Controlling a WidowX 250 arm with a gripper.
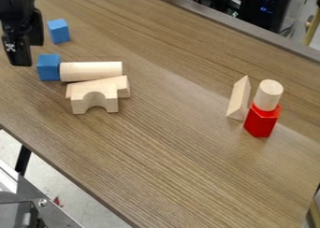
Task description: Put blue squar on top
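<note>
My gripper (29,50) hangs at the upper left, its two fingers apart with nothing between them. One blue square block (59,31) stands just to its right. Another blue block (48,67) is slightly lower, beside the gripper's lower fingertip, against the left end of a lying wooden cylinder (92,71). At the right, a short wooden cylinder (269,95) stands upright on a red block (261,122).
Below the lying cylinder are a wooden arch (84,97) and another wooden piece (122,86) behind it. A wooden triangular piece (238,99) stands left of the red block. The wooden table (169,161) has its near edge running diagonally at the lower left.
</note>
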